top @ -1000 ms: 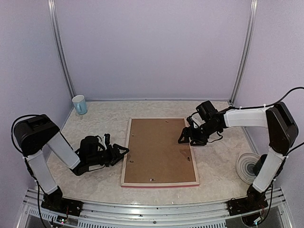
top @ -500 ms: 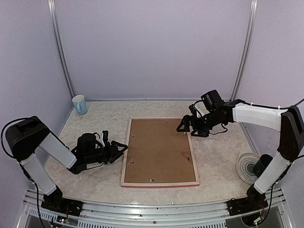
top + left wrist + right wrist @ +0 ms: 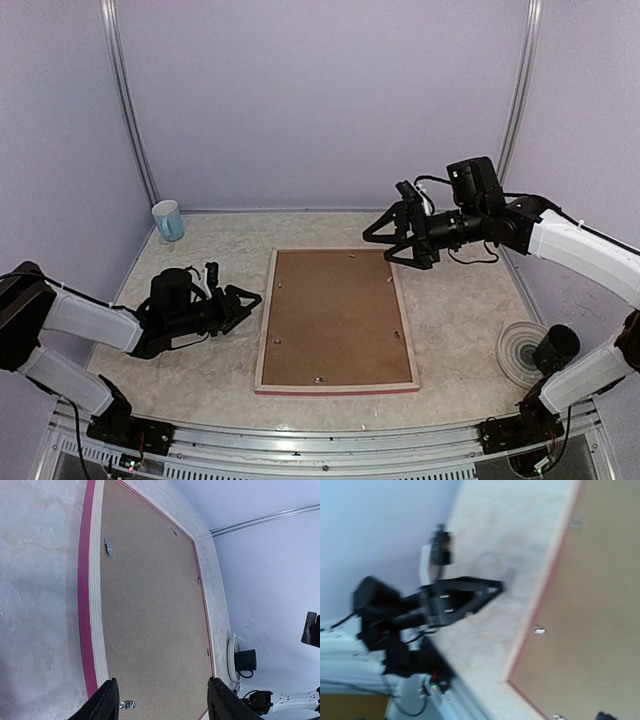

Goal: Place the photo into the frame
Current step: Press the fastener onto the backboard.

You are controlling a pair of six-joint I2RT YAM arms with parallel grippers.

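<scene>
The pale marbled table (image 3: 460, 330) sat in its lilac-walled booth. On it the frame (image 3: 336, 388) lay face down, a line of pink showing along its near rail. The brown backing board (image 3: 335, 315) filled its opening. I could not see the photo anywhere; if it was in, it was under that board.

A second before, the right gripper (image 3: 378, 248) had been low at the frame's far right edge. Now it had lifted clear above that corner, and its jaws had spread fully wide with nothing between them. The left gripper (image 3: 250, 308) had risen a little above the table just beside the frame's left rail, drawn back a touch. Its jaws were partly apart and empty.

To me that looked like letting go after pressing the board home, with the job near its end. Whether the small metal tabs (image 3: 108, 545) were turned to lock, I couldn't make out.

A blue cup (image 3: 168, 220) stood well away in the far left corner.
</scene>
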